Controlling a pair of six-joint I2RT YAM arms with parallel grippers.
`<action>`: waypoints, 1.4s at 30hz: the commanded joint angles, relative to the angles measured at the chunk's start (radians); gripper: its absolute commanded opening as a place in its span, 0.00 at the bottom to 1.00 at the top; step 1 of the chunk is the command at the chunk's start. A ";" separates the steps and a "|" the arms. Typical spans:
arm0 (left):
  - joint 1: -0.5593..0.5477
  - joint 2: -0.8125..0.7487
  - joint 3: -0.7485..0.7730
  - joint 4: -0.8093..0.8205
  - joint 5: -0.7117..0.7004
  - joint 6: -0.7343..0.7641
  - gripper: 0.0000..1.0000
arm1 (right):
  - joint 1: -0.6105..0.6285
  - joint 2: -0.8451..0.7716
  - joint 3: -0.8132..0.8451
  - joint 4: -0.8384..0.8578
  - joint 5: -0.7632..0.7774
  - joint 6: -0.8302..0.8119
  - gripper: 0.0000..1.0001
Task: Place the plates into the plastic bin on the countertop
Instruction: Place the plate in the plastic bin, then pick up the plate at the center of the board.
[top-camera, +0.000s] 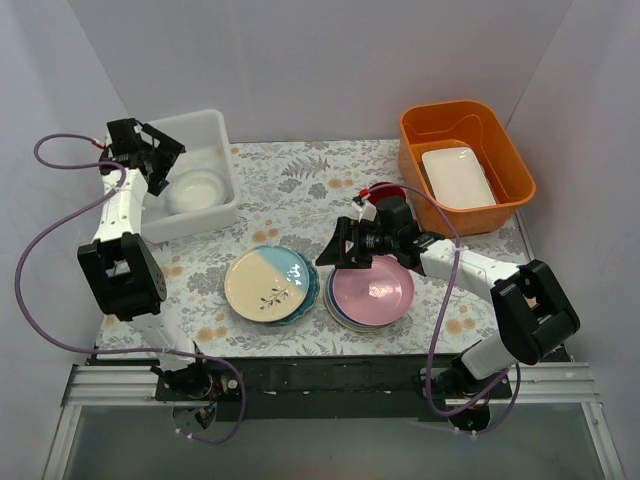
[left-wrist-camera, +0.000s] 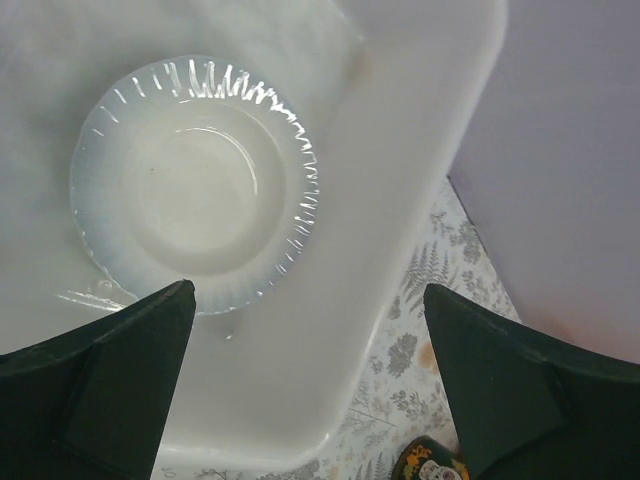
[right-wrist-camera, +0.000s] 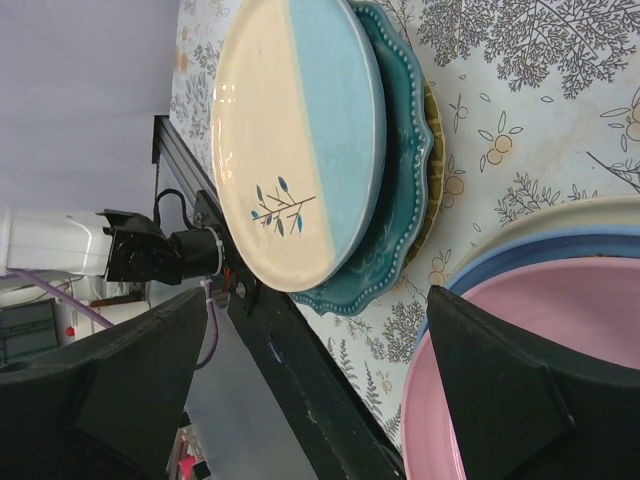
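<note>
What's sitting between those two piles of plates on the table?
Only a narrow strip of flowered cloth separates the cream-and-blue-topped stack from the pink-topped stack. The right wrist view shows it best.

From above, the right gripper (top-camera: 332, 243) overlaps the upper rim of the pink plate (top-camera: 375, 290). The lower plates (right-wrist-camera: 540, 250) under it show only as thin blue and cream edges. Behind that arm a red thing (top-camera: 388, 189) shows just an arc, too little to name. The cream-and-blue plate (right-wrist-camera: 300, 140) hides all but the rim of the teal plate (right-wrist-camera: 400, 180), with a yellow-green sliver (right-wrist-camera: 433, 150) beneath. In the left wrist view the bin (left-wrist-camera: 400, 180) runs off the frame. There a finger (left-wrist-camera: 110, 390) of the left gripper (left-wrist-camera: 308, 290) covers the near edge of the pale plate (left-wrist-camera: 190, 190). A dark patterned object (left-wrist-camera: 432, 466) is cut by the bottom edge, and it cannot be identified.
</note>
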 joint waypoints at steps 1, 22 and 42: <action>0.003 -0.138 0.038 -0.063 0.082 0.050 0.98 | 0.000 -0.027 0.044 -0.008 -0.011 0.003 0.98; -0.075 -0.753 -0.624 -0.132 0.345 -0.045 0.98 | 0.028 -0.116 0.050 -0.100 0.003 -0.029 0.93; -0.127 -1.051 -0.862 -0.296 0.259 -0.039 0.97 | 0.061 -0.084 0.069 -0.153 0.025 -0.024 0.76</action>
